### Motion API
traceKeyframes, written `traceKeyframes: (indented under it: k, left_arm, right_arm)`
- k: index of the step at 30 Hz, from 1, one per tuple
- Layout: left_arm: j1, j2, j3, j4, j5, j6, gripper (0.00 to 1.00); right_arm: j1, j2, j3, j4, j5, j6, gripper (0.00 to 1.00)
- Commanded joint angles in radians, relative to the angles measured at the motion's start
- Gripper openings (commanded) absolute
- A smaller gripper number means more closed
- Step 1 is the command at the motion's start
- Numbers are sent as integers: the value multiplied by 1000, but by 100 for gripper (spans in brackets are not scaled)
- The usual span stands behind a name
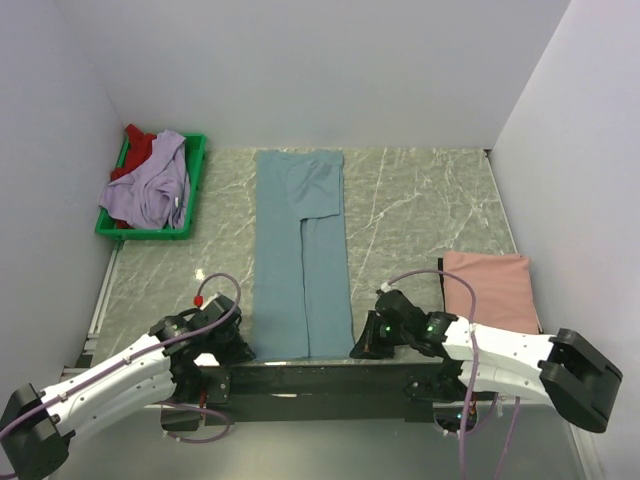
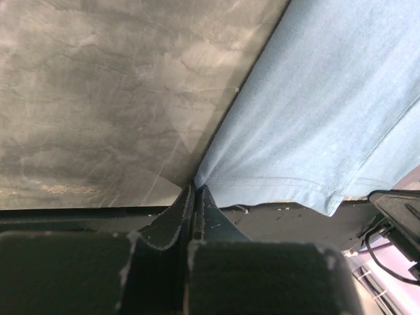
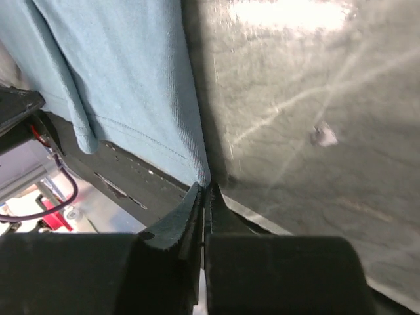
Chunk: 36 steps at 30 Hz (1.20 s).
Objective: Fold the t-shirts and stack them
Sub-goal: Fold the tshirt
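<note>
Left fingers (image 2: 167,226) and right fingers (image 3: 177,223) clamp near hem corners of the grey-blue t-shirt (image 1: 300,250) stretching lengthwise away.

The red cloth t-shirt (image 1: 138,146) shows only as a corner behind the crumpled lavender cloth t-shirt (image 1: 155,190) in the green plastic tray (image 1: 197,160). In the top view, the near hem corners of the dusty grey-blue cloth t-shirt (image 1: 300,250) lie under the left gripper (image 1: 240,348) and right gripper (image 1: 362,346). Both wrist views cut that shirt off at their edges. How much hem sits between the pressed-together tips is hidden.
</note>
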Motion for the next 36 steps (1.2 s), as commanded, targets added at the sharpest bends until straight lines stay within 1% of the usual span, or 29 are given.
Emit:
traceKeyframes:
  k: [1,3,6,10,12,14,16,17,20,21,22,24,25,28,30,31,32,33,36]
  left_arm:
    - [-17,-6,17,12,24,21,0]
    - [-33,4,49,8,7,24,0]
    - [-34,27,98,27,-8,33,0]
    - [-34,89,166,63,-26,59,0]
    - [-33,141,227,75,-78,77,0]
    - [-22,206,275,100,-112,114,0]
    - [15,255,345,132,-114,161,0]
    - [30,305,368,144,-112,175,0]
    - [99,405,443,193,-102,229,0]
    - [140,430,474,207,-85,243,0]
    - [159,477,489,231,-82,263,0]
    - [205,526,544,257,-74,280,0]
    - [216,575,561,268,-77,290,0]
    - [252,654,637,310,-83,315,0]
    - [286,735,695,337,-83,327,0]
    - [298,790,713,345,-85,335,0]
    - [309,818,751,347,-85,338,0]
    - [331,844,770,353,-80,338,0]
    - [369,930,819,371,-74,338,0]
  right_arm:
    - [5,-78,5,-110,47,-26,0]
    - [5,-118,20,-148,52,-40,0]
    - [4,-130,58,-188,76,-61,0]
    - [5,-91,185,-249,133,-126,0]
    - [-4,-61,236,-275,157,-153,0]
    - [-19,-5,315,-282,171,-199,0]
    - [-52,61,403,-289,191,-253,0]
    - [-61,83,431,-288,194,-270,0]
    - [-110,179,548,-269,213,-328,0]
    - [-137,236,578,-271,219,-354,0]
    - [-151,267,632,-260,220,-365,0]
    - [-179,320,678,-242,217,-386,0]
    - [-208,377,722,-227,213,-393,0]
    - [-249,483,804,-210,208,-411,0]
    - [-272,555,839,-194,207,-422,0]
    - [-298,580,876,-188,201,-425,0]
    - [-311,603,896,-185,199,-431,0]
    - [-323,646,916,-188,193,-436,0]
    - [-371,704,988,-185,187,-448,0]
